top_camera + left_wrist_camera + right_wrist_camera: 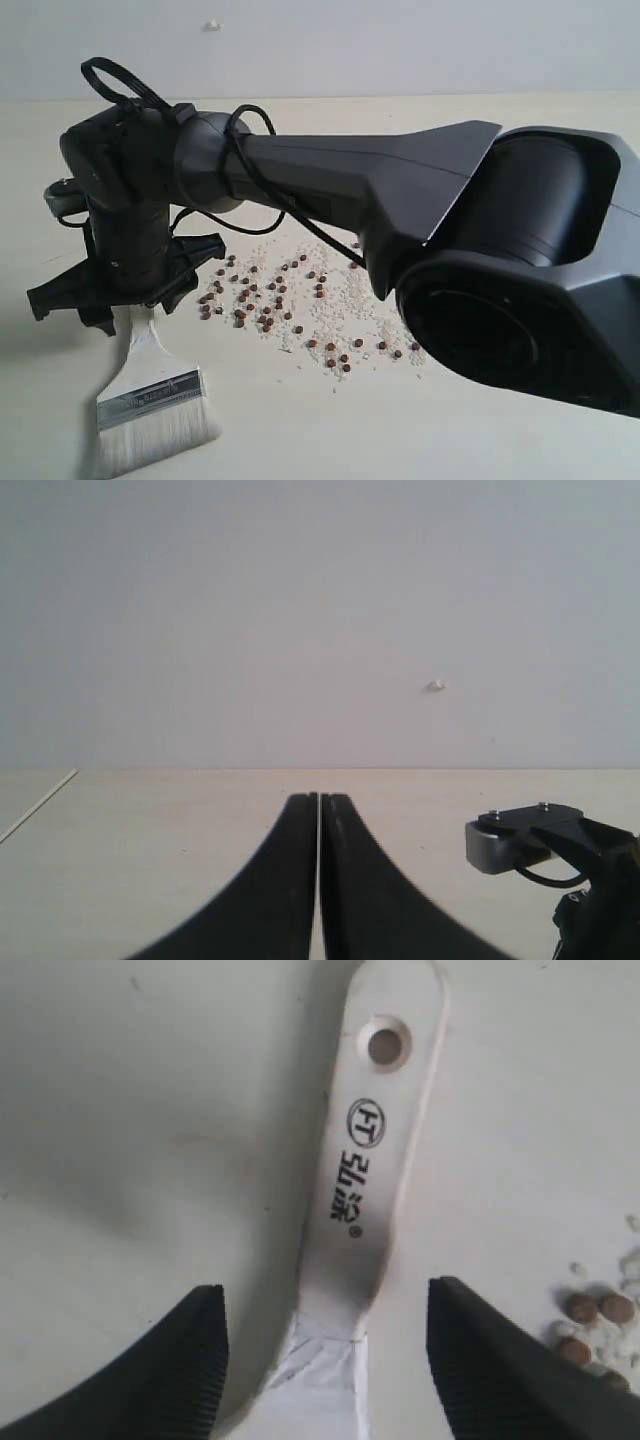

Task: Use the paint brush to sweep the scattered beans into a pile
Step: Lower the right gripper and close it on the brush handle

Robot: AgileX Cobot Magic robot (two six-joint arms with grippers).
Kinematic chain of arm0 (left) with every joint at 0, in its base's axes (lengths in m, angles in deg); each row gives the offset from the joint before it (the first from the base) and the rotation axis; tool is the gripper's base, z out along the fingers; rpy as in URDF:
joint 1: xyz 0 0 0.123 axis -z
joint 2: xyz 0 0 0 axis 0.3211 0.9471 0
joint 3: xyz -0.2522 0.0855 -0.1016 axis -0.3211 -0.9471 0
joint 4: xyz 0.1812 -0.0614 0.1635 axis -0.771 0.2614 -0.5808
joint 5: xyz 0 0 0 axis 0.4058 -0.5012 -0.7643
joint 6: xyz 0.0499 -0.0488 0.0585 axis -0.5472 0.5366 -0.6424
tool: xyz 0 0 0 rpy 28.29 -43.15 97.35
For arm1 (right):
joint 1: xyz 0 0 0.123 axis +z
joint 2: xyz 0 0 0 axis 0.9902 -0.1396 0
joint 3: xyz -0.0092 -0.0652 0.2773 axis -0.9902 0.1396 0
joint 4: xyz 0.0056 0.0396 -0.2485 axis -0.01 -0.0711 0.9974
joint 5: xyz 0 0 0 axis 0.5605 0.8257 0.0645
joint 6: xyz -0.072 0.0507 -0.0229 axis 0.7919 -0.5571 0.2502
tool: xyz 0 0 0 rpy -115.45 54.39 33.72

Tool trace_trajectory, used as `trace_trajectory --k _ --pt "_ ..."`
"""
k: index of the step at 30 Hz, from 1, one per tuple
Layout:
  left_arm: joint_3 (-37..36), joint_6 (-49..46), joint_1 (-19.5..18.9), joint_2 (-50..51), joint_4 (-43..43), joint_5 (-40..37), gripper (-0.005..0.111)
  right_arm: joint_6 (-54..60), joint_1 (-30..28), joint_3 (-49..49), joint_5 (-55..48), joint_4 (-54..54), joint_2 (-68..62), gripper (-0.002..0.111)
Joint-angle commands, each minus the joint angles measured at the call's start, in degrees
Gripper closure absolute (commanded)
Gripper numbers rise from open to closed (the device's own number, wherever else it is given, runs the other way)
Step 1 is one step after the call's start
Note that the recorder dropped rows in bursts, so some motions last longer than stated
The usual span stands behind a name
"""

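Note:
The paint brush (150, 395) lies flat on the pale table, whitish bristles toward the near edge and its cream handle (370, 1160) pointing up under my right gripper (125, 305). That gripper (325, 1300) is open, and its two black fingers straddle the handle's base without touching it. The beans (270, 300) are scattered just right of the brush, and a few of these beans (590, 1310) show beside one finger. My left gripper (320, 798) is shut on nothing, held level above bare table.
Fine whitish grains (330, 310) are mixed among the beans. The right arm's bulky black body (520, 270) fills the right of the exterior view. Its wrist (530, 840) shows in the left wrist view. A white speck (212, 25) sits on the back wall.

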Motion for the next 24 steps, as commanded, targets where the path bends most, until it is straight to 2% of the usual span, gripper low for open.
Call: trace_trajectory --k 1,7,12,24 --pt "-0.2 0.2 0.0 0.2 0.1 0.2 0.103 -0.4 0.0 -0.3 -0.1 0.1 -1.8 0.050" --pt "-0.2 0.2 0.0 0.2 0.1 0.2 0.103 -0.9 0.0 -0.3 -1.1 0.5 -2.8 0.050" --pt "-0.2 0.2 0.0 0.2 0.1 0.2 0.103 -2.0 0.0 -0.3 -5.1 5.6 -2.0 0.050" --pt "-0.2 0.2 0.0 0.2 0.1 0.2 0.103 -6.0 0.0 -0.3 -5.1 4.6 -1.9 0.055"
